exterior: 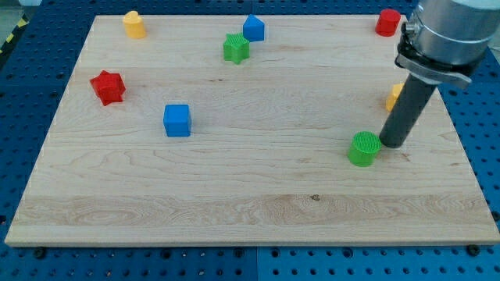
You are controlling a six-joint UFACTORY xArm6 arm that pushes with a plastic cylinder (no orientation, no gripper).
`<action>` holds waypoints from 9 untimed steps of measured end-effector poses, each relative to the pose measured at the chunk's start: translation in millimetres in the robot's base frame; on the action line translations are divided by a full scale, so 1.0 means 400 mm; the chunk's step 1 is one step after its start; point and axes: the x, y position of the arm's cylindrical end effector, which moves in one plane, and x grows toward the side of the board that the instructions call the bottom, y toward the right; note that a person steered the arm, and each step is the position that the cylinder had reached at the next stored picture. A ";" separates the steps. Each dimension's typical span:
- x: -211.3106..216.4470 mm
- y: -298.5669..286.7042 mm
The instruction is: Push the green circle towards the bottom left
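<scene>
The green circle point(364, 148) is a short ridged cylinder standing on the wooden board point(250, 195), right of centre and toward the view's bottom. My tip point(393, 144) is the lower end of the dark rod, just to the right of the green circle, touching it or nearly so. The rod rises up to the arm's grey body at the view's top right.
A green star point(236, 48) and a blue pentagon-like block point(253, 28) sit at top centre. A yellow block point(134, 24) is at top left, a red star point(108, 87) at left, a blue cube point(177, 120) left of centre. A red block point(387, 22) is at top right; a yellow block point(394, 97) is partly hidden behind the rod.
</scene>
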 end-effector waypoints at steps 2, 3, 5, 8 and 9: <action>0.039 -0.056; 0.039 -0.076; 0.005 -0.056; 0.000 -0.125; 0.000 -0.161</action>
